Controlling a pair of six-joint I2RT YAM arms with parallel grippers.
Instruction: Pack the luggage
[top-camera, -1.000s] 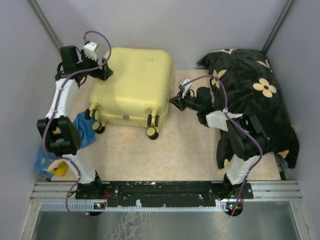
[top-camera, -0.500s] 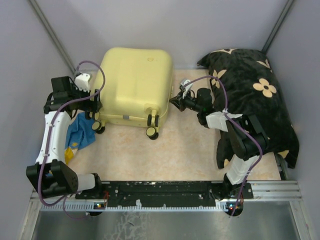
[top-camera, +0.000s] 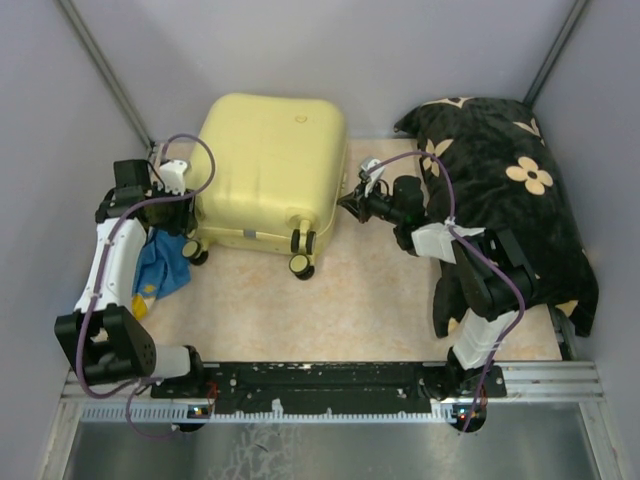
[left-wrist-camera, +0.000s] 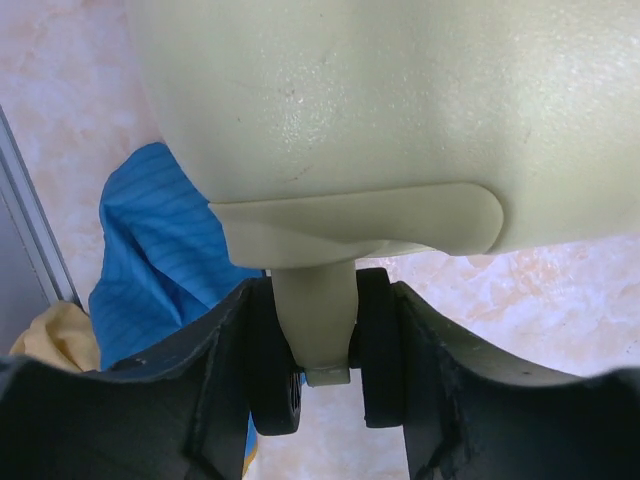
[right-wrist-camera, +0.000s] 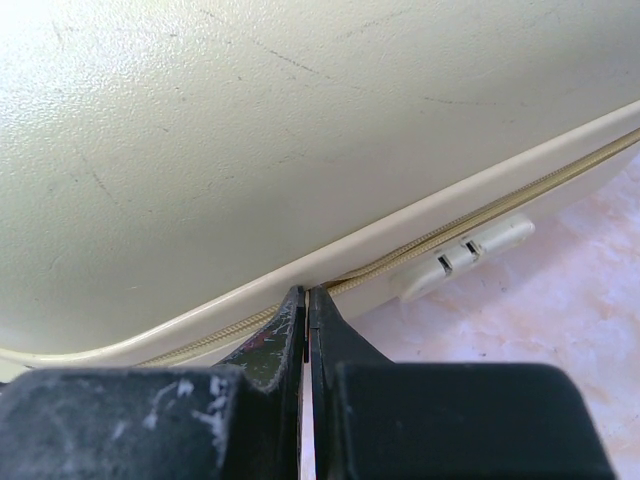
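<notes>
Luggage (top-camera: 268, 165) lies shut on the table (top-camera: 370, 290), left of middle, wheels toward the near edge. At its near left corner the left gripper (left-wrist-camera: 320, 300) clasps a caster (left-wrist-camera: 312, 340), fingers (left-wrist-camera: 225, 350) half spread and snug against its two sides; it should brace, not drag. On the right side the right gripper (right-wrist-camera: 306, 300), fully closed on the zip's thin pull, noses the zip seam (right-wrist-camera: 560, 178); the piece (right-wrist-camera: 462, 256) beside it is the lock.

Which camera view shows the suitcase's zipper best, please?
Right wrist: the zipper runs close and sharp across the frame. The top view leaves it too small; the left wrist shows a wheel, no zipper.
</notes>
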